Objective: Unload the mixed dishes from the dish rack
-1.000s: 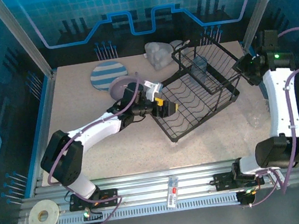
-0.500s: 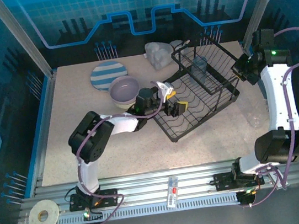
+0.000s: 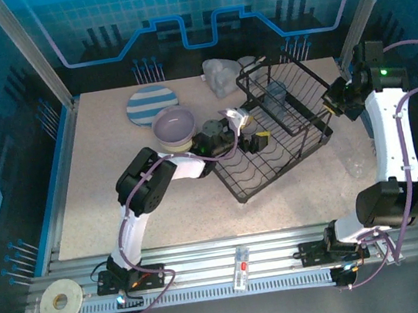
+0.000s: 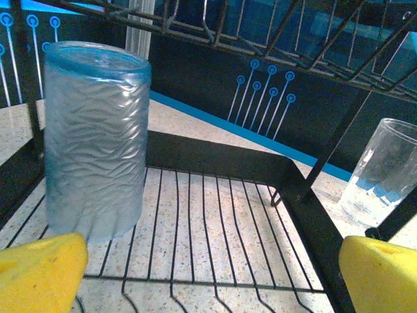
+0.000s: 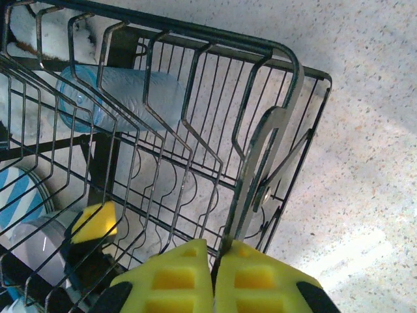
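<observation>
The black wire dish rack (image 3: 279,127) sits right of the table's middle. A clear wavy cup (image 4: 94,140) stands upright on its lower grid, also seen from above (image 3: 279,100). My left gripper (image 3: 257,138) reaches into the lower tier, open and holding nothing, its yellow fingertips (image 4: 39,274) wide apart, with the cup ahead and to the left. My right gripper (image 5: 215,274) is shut on a metal strut of the rack's right end (image 3: 334,104). A striped plate (image 3: 151,106) and a lavender bowl (image 3: 174,126) rest on the table left of the rack.
A pale bowl-like dish (image 3: 221,75) lies behind the rack near the back wall. Another clear cup (image 3: 356,163) stands on the table to the rack's right, seen through the wires (image 4: 384,173). A tape roll (image 3: 59,300) sits off the table's front left.
My left gripper pushed farther into the rack's lower tier. My right gripper closed on the rack's end strut, and the rack shifted slightly.
</observation>
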Robot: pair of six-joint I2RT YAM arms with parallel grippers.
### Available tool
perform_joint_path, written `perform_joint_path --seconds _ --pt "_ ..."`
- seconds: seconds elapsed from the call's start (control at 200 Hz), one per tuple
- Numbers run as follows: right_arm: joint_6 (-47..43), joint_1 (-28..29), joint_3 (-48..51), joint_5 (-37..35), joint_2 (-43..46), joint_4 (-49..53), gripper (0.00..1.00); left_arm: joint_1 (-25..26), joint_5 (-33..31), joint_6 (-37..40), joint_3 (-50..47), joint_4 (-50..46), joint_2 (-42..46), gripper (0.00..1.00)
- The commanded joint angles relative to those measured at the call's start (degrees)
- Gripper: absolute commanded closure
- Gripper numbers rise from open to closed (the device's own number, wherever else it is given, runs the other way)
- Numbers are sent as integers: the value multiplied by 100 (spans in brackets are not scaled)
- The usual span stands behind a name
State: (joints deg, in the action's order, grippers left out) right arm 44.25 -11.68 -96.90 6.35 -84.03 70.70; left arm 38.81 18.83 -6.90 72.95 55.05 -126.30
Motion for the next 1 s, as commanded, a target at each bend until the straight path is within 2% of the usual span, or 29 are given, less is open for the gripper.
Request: perform_joint_path --seconds 0.0,0.135,0.485,0.771,0.991 --pt "-457 120 -42 863 60 919 100 120 -209 195 234 327 -230 1" --pt "-409 113 92 921 221 1097 100 196 -583 186 308 425 -373 1" --pt "-304 105 203 1104 294 1322 100 489 -2316 85 446 613 -586 1" --pt "-281 106 235 1186 356 1500 100 627 -3220 -7 809 85 -662 1" --pt "-241 101 350 1348 460 1525 100 651 -3553 -192 1293 -628 -755 1"
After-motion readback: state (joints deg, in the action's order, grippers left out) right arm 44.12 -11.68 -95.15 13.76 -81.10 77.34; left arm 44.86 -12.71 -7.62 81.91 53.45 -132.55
